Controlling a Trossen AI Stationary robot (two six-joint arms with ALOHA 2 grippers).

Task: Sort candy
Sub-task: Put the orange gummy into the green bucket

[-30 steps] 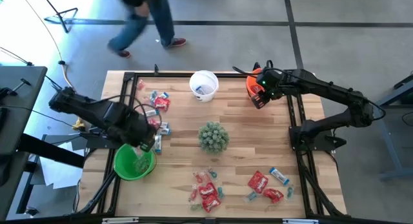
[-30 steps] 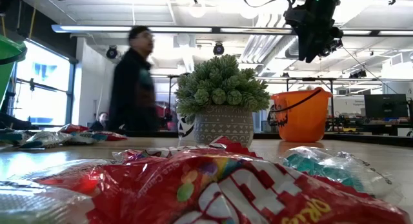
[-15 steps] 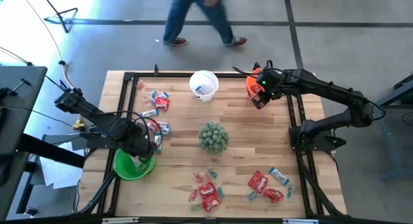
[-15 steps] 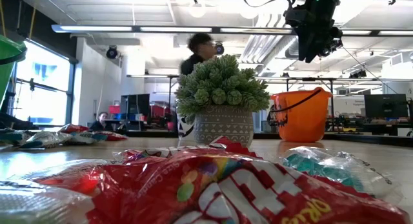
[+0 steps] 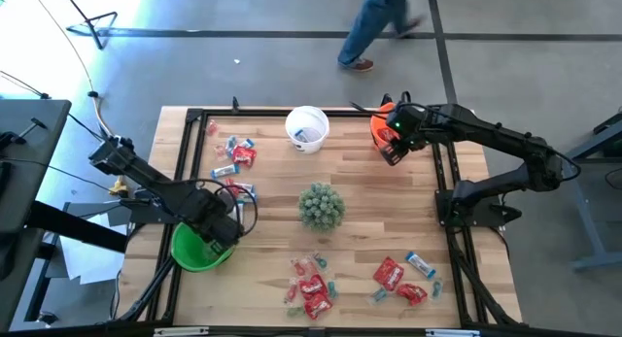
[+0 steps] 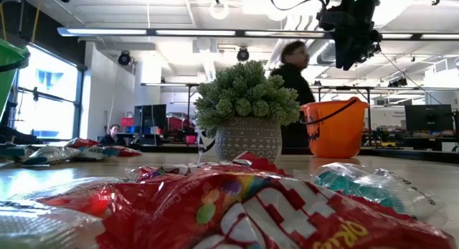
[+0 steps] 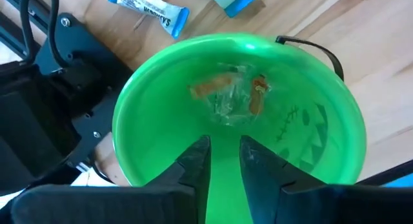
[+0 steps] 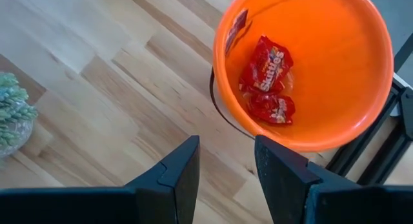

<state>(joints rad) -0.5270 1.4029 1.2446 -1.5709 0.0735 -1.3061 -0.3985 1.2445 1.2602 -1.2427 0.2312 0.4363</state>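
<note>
Green bucket (image 5: 201, 248) sits at the table's left edge, front half; left gripper (image 5: 222, 227) hangs right over it. In the left wrist view its fingers (image 7: 195, 161) stand a narrow gap apart with nothing between them. Bucket bottom holds a clear-wrapped candy piece (image 7: 231, 98) with orange bits.

Just behind the green bucket, blue-and-white wrappers (image 5: 243, 190) lie beside the left arm; one blue-and-white bar (image 7: 148, 12) shows on the wood just beside the bucket rim. More red and blue candy (image 5: 236, 151) is scattered toward the back left.

White bucket (image 5: 307, 127) stands at back centre, a pale clear-and-blue wrapper inside. Potted green spiky plant (image 5: 321, 205) sits mid-table, apart from all candy.

Front centre: cluster of red packets (image 5: 311, 283) with small blue-green pieces. In the low view a red packet (image 6: 237, 206) fills the foreground, a blue-green wrapper (image 6: 366, 184) to its right.

Front right: second cluster, red packets (image 5: 391, 273) and a blue-and-white wrapper (image 5: 421, 264).

Back right: orange bucket (image 5: 381, 122) at the table's corner, mostly hidden by the right gripper (image 5: 393, 146) in the high view. Right gripper fingers (image 8: 177, 169) spread apart, empty, hovering above the wood just beside the bucket. Two red packets (image 8: 266, 69) lie inside the orange bucket.

Person (image 5: 381, 21) walks on the floor beyond the table's far side.
</note>
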